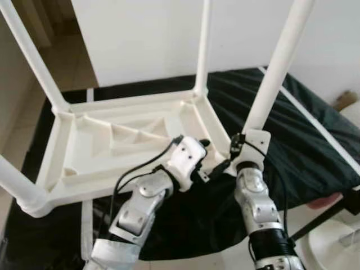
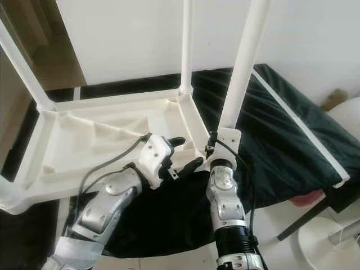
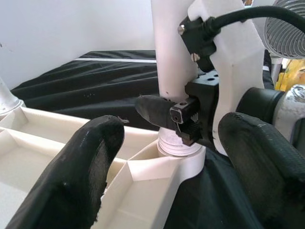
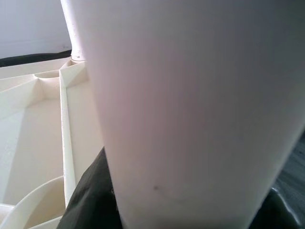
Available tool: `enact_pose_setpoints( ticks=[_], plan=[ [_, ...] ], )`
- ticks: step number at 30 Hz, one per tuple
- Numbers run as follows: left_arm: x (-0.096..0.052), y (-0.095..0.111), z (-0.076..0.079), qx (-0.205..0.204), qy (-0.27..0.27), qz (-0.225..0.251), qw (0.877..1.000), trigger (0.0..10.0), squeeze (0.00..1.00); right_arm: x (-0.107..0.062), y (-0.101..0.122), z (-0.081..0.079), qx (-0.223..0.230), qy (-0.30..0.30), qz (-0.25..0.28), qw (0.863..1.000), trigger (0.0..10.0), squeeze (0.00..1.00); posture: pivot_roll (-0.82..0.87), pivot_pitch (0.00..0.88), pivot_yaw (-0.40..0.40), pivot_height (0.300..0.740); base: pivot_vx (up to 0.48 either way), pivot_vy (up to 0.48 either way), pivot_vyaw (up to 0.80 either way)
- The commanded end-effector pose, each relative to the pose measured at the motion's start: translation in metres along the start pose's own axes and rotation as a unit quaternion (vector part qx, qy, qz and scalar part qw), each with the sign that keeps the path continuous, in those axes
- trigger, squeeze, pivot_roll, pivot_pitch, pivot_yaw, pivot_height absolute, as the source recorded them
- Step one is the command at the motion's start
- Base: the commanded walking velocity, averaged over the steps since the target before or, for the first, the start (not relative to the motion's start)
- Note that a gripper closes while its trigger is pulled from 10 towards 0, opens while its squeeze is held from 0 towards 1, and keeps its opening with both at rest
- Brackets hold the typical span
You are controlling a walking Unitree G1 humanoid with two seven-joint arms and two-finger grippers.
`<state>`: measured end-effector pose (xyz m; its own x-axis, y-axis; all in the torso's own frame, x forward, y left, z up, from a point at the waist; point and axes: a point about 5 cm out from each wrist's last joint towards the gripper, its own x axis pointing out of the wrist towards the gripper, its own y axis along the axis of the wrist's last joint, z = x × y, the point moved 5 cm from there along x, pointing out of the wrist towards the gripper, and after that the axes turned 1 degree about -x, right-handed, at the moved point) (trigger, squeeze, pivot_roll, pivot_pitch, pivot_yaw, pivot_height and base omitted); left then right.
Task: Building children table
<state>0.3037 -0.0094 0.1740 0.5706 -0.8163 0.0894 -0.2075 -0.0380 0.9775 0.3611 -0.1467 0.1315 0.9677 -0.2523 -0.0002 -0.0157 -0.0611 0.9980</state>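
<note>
A white plastic children's table (image 1: pixel 73 140) lies upside down on a black cloth, with its legs pointing up. My right gripper (image 4: pixel 190 212) is shut on the near right leg (image 1: pixel 275 73), low down, just above the corner socket (image 3: pixel 178 150). One of its black fingers (image 3: pixel 152 107) wraps the leg. My left gripper (image 1: pixel 212 157) stands open beside that same corner, a little left of the leg, with nothing between its fingers (image 3: pixel 76 176). The far right leg (image 1: pixel 202 45), far left leg (image 1: pixel 31 56) and near left leg (image 1: pixel 11 180) stand in their corners.
The black cloth (image 1: pixel 315 140) covers a low surface with a white strip along its right edge. A white wall rises behind. At the lower right are a white round object (image 1: pixel 332 247), a dark bar (image 1: pixel 320 216) and something pink (image 1: pixel 326 199).
</note>
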Motion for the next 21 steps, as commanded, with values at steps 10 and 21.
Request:
enact_pose_setpoints(
  ticks=[10, 21],
  plan=[
    [-0.001, 0.001, 0.000, 0.001, -0.001, -0.002, 1.000, 10.0, 0.00, -0.007, 0.000, 0.000, 0.016, 0.036, 0.007, 0.999, 10.0, 1.00, -0.02, 0.000, 0.013, 0.740, 0.000, 0.000, 0.00],
    [-0.002, 0.000, -0.002, 0.001, 0.003, -0.004, 1.000, 10.0, 0.00, -0.018, 0.004, 0.025, -0.001, 0.120, 0.029, 0.992, 10.0, 1.00, -0.03, 0.000, 0.016, 0.740, 0.000, 0.000, 0.00]
  ],
)
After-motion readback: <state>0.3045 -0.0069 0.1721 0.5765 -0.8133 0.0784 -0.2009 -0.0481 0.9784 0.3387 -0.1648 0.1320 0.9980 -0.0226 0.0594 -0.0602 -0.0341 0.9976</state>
